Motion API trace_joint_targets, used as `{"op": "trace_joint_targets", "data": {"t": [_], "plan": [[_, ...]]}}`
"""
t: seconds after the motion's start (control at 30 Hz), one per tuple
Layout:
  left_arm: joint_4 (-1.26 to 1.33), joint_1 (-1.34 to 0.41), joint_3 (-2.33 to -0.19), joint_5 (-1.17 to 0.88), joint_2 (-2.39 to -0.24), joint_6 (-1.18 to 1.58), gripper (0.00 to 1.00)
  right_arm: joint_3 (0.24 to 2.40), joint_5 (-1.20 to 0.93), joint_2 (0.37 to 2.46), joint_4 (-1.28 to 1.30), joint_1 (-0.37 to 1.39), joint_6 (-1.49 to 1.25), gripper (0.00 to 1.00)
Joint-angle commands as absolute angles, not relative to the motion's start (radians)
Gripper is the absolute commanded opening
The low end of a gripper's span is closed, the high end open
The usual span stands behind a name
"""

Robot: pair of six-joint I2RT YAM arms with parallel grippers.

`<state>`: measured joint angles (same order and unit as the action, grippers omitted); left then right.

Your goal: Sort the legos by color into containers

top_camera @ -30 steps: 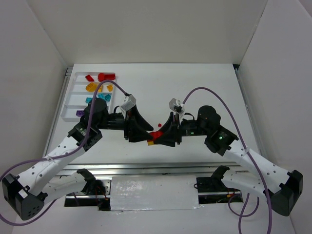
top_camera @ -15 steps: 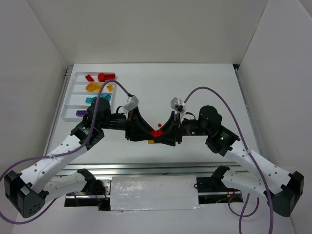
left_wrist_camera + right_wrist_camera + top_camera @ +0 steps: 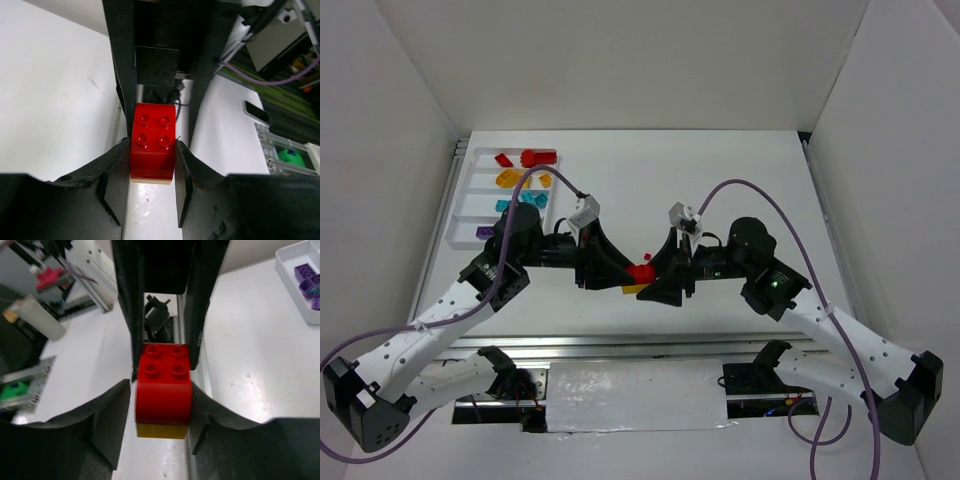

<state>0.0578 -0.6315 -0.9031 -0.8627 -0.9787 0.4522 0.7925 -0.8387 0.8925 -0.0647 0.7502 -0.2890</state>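
A red lego [image 3: 640,272] sits stacked on a yellow lego [image 3: 632,289] in the air above the table's middle front, between both grippers. My left gripper [image 3: 625,276] is shut on the red lego [image 3: 152,140], with both fingers pressed to its sides. My right gripper [image 3: 657,276] faces it from the other side and straddles the same stack [image 3: 163,385]; a gap shows at one finger, so it is open. The yellow lego [image 3: 162,430] shows under the red one. The white tray [image 3: 460,215] at the far left holds red [image 3: 530,157], orange [image 3: 510,179], teal [image 3: 510,204] and purple [image 3: 483,232] legos in separate compartments.
The tray's corner [image 3: 300,260] with purple legos [image 3: 306,272] shows in the right wrist view. White walls enclose the table on three sides. A metal rail [image 3: 640,345] runs along the near edge by the arm bases.
The left gripper has closed on the red lego. The red and yellow stack stays between the two grippers at about the same spot.
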Motion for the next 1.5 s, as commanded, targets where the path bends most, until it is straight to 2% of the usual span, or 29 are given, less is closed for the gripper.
{"op": "trace_joint_targets", "data": {"t": [0.0,0.03,0.07,0.13,0.17,0.3,0.37,0.47,0.57,0.73,0.87,0.97,1.03,1.1,1.2,1.3,1.33,1.47], "plan": [[0.12,-0.634,-0.922,-0.867,-0.948,0.449,0.0,0.79,-0.862,0.881,-0.11,0.752,-0.285,0.51],[0.123,-0.632,-0.922,-0.868,-0.946,0.449,0.0,0.787,-0.855,0.879,-0.118,0.752,-0.288,0.41],[0.127,-0.632,-0.922,-0.87,-0.945,0.452,0.0,0.782,-0.85,0.876,-0.123,0.75,-0.296,0.27],[0.124,-0.632,-0.92,-0.873,-0.946,0.449,0.0,0.775,-0.839,0.868,-0.144,0.744,-0.305,0.2],[0.126,-0.632,-0.919,-0.874,-0.945,0.451,0.0,0.775,-0.835,0.861,-0.152,0.742,-0.31,0.0],[0.127,-0.632,-0.92,-0.85,-0.942,0.459,0.0,0.769,-0.838,0.854,-0.15,0.741,-0.296,0.0],[0.124,-0.632,-0.93,-0.767,-0.931,0.472,0.0,0.773,-0.873,0.879,-0.12,0.741,-0.232,0.0],[0.1,-0.621,-0.971,-0.651,-0.927,0.498,0.0,0.807,-0.919,0.94,0.021,0.742,-0.1,0.0],[0.1,-0.581,-1.028,-0.64,-0.942,0.534,0.0,0.857,-0.875,1.0,0.208,0.741,-0.022,0.0],[0.127,-0.528,-1.081,-0.695,-0.969,0.574,0.0,0.848,-0.815,1.003,0.184,0.741,-0.04,0.0],[0.091,-0.491,-1.092,-0.664,-0.971,0.577,0.0,0.825,-0.727,0.962,0.15,0.741,-0.061,0.0],[0.04,-0.437,-1.114,-0.602,-0.98,0.601,0.0,0.81,-0.658,0.947,0.129,0.742,-0.09,0.0],[-0.094,-0.405,-1.152,-0.485,-1.015,0.606,0.0,0.804,-0.592,0.94,0.127,0.741,-0.104,0.0],[-0.118,-0.332,-1.178,-0.518,-1.045,0.63,0.0,0.801,-0.569,0.934,0.121,0.741,-0.115,0.0],[-0.019,-0.255,-1.131,-0.62,-1.078,0.701,0.0,0.789,-0.563,0.914,0.1,0.741,-0.127,0.0],[-0.096,-0.216,-1.137,-0.472,-1.094,0.7,0.0,0.773,-0.506,0.893,0.08,0.739,-0.143,0.0],[-0.139,-0.206,-1.152,-0.318,-1.115,0.69,0.0,0.772,-0.491,0.884,0.077,0.739,-0.155,0.0],[-0.265,-0.112,-1.219,-0.01,-1.192,0.718,0.0,0.75,-0.358,0.847,0.043,0.736,-0.201,0.0]]}}
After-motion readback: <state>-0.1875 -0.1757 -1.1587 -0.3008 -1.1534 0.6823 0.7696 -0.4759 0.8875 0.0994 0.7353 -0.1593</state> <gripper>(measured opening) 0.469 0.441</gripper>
